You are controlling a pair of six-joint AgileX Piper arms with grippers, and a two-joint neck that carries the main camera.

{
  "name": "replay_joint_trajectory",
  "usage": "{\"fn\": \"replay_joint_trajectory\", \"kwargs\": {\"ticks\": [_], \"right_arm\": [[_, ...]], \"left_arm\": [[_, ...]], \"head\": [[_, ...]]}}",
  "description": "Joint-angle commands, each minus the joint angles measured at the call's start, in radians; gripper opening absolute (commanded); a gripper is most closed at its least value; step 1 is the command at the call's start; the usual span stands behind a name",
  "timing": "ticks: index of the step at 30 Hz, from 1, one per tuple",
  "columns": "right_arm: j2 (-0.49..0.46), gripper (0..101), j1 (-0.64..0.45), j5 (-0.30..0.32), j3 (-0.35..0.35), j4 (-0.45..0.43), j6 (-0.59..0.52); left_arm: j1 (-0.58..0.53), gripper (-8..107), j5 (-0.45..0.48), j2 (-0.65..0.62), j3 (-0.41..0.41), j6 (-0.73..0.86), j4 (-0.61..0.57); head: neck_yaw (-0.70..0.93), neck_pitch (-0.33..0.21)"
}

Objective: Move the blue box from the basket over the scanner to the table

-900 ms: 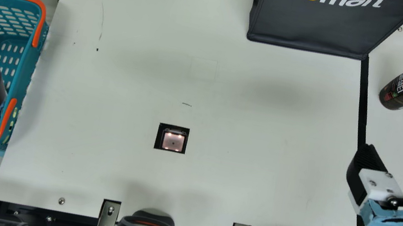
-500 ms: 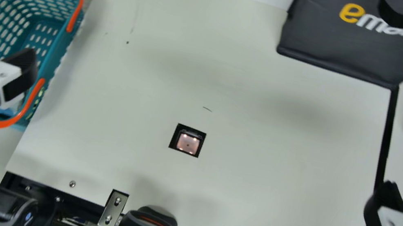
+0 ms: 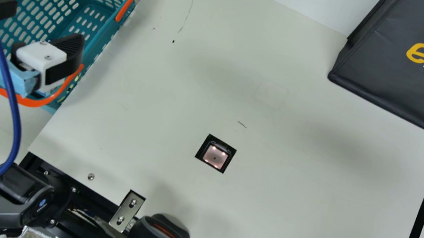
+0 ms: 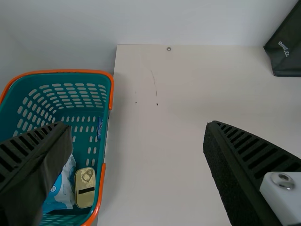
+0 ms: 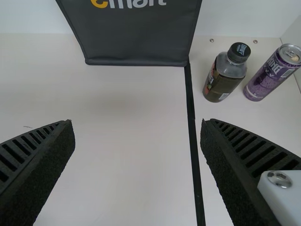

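Black ribbed fingers stand wide apart on the left gripper, with nothing between them, over the side of the teal basket with the orange handles. Inside the basket, close against the wall nearer the table, is a small blue item, probably the blue box; a white-and-blue packet and a gold tin lie near it. Farther out, the scanner glows in its dark square in the tabletop. Beyond it the right gripper is also spread and holds nothing, with the black bag, a bottle and a purple can past it. The job looks to be at its start: the box is ungrasped, so the grasp, the lift, the pass over the scanner and the setting down all remain.
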Motion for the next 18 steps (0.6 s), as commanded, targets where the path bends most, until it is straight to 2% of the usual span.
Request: {"fn": "replay_joint_trajectory", "kwargs": {"ticks": [1,7,13,18], "right_arm": [[0.0,95,0.0,0.0,0.0,0.0,0.0],[0.0,95,0.0,0.0,0.0,0.0,0.0],[0.0,95,0.0,0.001,0.0,0.0,0.0],[0.0,95,0.0,0.001,0.0,0.0,0.0]], "left_arm": [[0.002,90,-0.001,0.002,0.0,-0.002,0.001],[0.07,90,-0.006,0.021,-0.001,-0.054,0.017],[0.199,90,-0.02,0.055,0.003,-0.104,0.027],[0.338,90,-0.044,0.095,0.007,-0.078,-0.003]], "head": [[0.004,-0.03],[0.004,-0.03],[0.004,-0.03],[0.004,-0.03]]}}
